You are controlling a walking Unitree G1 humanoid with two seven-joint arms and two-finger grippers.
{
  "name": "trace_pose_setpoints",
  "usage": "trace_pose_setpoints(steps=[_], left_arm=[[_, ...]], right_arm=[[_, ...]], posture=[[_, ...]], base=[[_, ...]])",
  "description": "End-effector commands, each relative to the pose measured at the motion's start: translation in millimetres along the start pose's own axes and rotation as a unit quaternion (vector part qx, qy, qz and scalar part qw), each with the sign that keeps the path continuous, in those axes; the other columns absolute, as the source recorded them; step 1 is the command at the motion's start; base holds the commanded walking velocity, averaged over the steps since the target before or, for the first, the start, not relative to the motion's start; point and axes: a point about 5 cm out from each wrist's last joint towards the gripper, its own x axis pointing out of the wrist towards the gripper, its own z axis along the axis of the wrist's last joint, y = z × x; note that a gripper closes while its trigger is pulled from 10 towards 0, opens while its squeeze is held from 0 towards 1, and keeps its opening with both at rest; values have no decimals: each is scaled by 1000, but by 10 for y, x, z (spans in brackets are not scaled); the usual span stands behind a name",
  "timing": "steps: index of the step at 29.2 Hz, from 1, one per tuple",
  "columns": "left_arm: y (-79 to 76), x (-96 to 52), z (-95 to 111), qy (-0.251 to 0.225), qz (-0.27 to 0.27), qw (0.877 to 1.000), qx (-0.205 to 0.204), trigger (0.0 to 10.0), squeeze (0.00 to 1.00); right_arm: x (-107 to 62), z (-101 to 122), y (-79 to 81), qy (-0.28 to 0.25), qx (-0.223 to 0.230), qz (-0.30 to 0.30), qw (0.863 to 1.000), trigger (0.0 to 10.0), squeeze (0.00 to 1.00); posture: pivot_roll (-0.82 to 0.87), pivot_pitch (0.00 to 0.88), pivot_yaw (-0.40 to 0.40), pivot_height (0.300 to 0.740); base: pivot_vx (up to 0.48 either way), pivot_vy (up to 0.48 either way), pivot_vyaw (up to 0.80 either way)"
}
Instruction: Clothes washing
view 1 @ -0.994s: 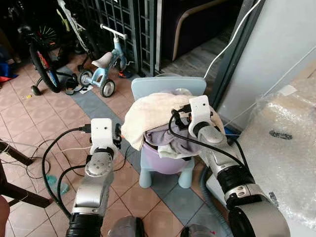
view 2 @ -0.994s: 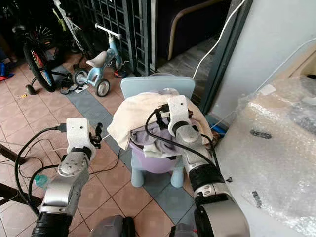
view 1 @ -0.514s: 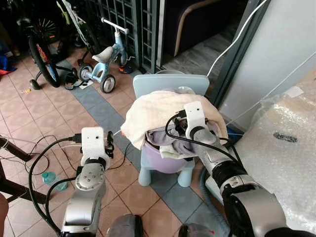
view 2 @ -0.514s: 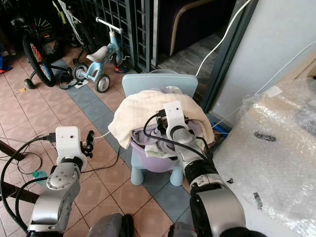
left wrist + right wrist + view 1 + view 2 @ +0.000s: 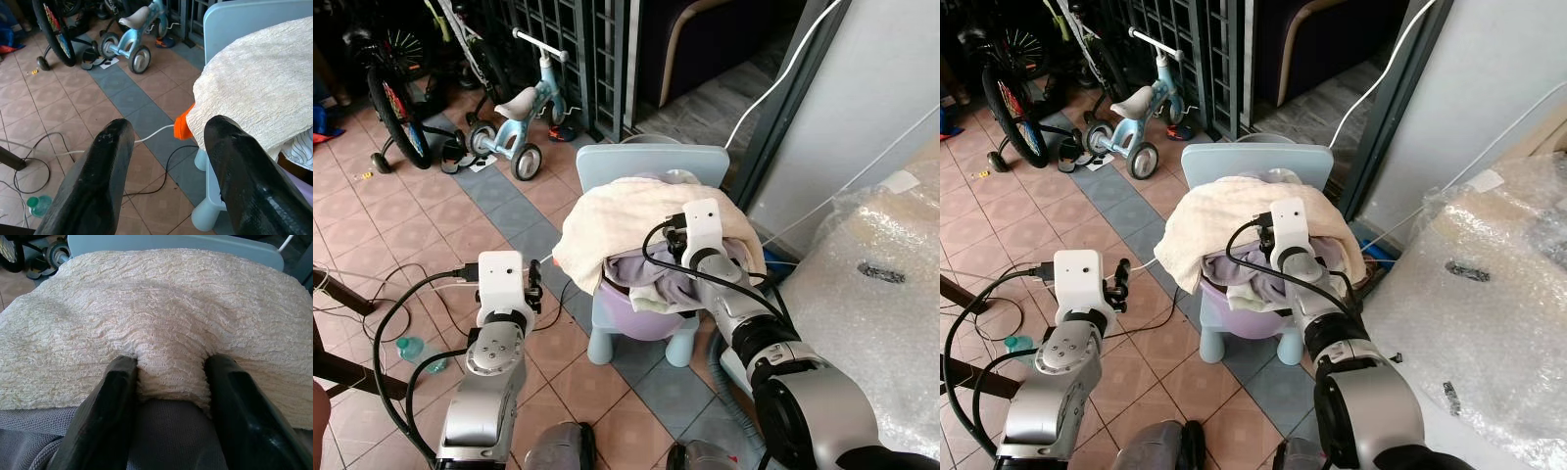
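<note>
Laundry is heaped in a lilac basin (image 5: pixel 641 318) that stands on a small pale blue chair (image 5: pixel 651 168) on the tiled floor (image 5: pixel 431 225). On top of the heap lies a cream towel (image 5: pixel 626 220), draped over the basin's rim on the robot's left and reaching back to the chair's backrest. Under its front edge a grey garment (image 5: pixel 161 431) and a bit of striped cloth (image 5: pixel 299 149) show.

The right gripper (image 5: pixel 168 382) sits on the heap at the towel's front edge. Its two black fingers (image 5: pixel 115 396) are spread, and a fold of the cream towel bulges between them, touching both; the grey garment lies just below that fold. The fingers have not closed tight on the fold.

The left gripper (image 5: pixel 168 147) hangs over the floor to the robot's left of the chair, apart from the laundry. Its fingers (image 5: pixel 105 161) are open with nothing between them; the towel's hanging edge is near the finger closest to the chair, not touching it. An orange scrap (image 5: pixel 183 126) peeks out beneath that edge, and a white cable (image 5: pixel 151 138) runs across the tiles.

Behind the chair stand a child's blue balance bike (image 5: pixel 514 122) and a larger bicycle (image 5: pixel 396 93). Bubble wrap (image 5: pixel 886 294) covers something on the robot's right.
</note>
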Motion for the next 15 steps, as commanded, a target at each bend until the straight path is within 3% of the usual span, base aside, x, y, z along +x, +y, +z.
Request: trace_pose_setpoints(steps=[1, 6, 15], left_arm=[[5, 7, 19, 0, 0, 1000, 4, 10000, 0], [17, 35, 46, -5, 4, 1000, 2, 10000, 0], [-9, 73, 54, -7, 3, 1000, -1, 10000, 0]], right_arm=[[-2, -53, -74, 19, 11, -14, 1000, 0, 0], [16, 26, -58, 4, 24, -14, 1000, 0, 0], [34, 298, 30, -76, 83, 29, 993, 0, 0]], posture=[[118, 119, 3, 740], [119, 112, 1, 740], [108, 96, -3, 740]], base=[[0, 0, 0], [0, 0, 0], [0, 0, 0]])
